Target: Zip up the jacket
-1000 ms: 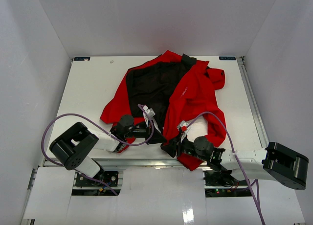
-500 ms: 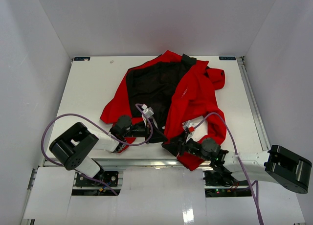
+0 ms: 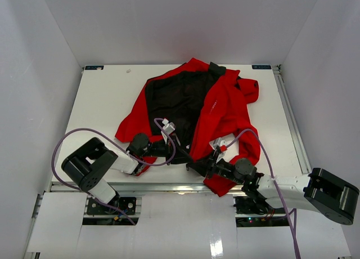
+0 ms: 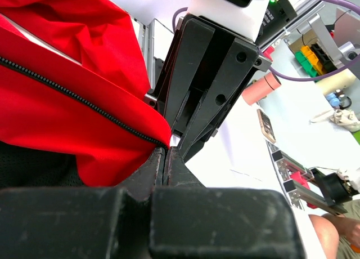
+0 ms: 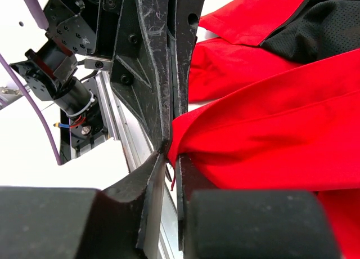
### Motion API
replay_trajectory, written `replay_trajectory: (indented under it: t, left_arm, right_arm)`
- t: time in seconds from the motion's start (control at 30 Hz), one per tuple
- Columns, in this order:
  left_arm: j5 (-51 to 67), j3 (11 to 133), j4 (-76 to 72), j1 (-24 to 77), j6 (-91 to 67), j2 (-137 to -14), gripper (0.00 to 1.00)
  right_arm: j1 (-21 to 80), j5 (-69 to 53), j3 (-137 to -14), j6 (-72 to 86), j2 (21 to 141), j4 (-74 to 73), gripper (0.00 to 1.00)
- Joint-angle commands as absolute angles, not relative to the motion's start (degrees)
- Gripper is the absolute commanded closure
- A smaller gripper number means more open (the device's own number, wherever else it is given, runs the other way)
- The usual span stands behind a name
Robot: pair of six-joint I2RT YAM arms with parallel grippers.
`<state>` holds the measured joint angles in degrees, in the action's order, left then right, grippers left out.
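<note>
Left claw (image 4: 166,152) and right claw (image 5: 169,150) pinch the near hem of the jacket (image 3: 225,110), collar pointing away.

top external: jacket (image 3: 214,112) viewed whole from high above | wrists: its near edge viewed close and low, from opposite sides | shared: that edge

- Ahead of the left gripper (image 4: 165,157): way barred by the right gripper (image 4: 208,84), met tip to tip, with only the pinched hem of the jacket (image 3: 225,110) between.
- Ahead of the right gripper, to the right: heaped red cloth.
- Beneath both: the table top, well below the fingers.
- Left of the left gripper: the jacket's red cloth.
- Behind the right wrist: a purple cable (image 4: 315,75) is slung across.
</note>
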<state>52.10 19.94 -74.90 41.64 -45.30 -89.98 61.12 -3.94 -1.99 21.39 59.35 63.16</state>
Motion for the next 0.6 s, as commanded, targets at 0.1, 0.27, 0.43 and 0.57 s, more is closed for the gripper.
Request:
replay_trajectory:
  t: [0.1,0.27,0.43,0.57]
  left_arm:
    - [55.3,20.5,-82.2,42.5,-48.5,-92.0,1.00]
    - [54.8,21.0,-80.8,42.5,-48.2,-92.3,1.00]
    - [53.5,22.5,-71.0,40.8,-45.3,-88.7,0.72]
    - [46.2,24.6,-48.2,38.7,-36.8,-80.0,0.50]
  right_arm:
    - [61.2,-5.9,5.3,20.2,58.5,70.7,0.92]
    - [61.2,-6.5,5.6,19.9,57.8,70.8,0.92]
    - [61.2,-5.8,5.5,19.7,57.4,69.7,0.92]
    - [61.2,-5.4,5.8,19.7,57.0,69.5,0.92]
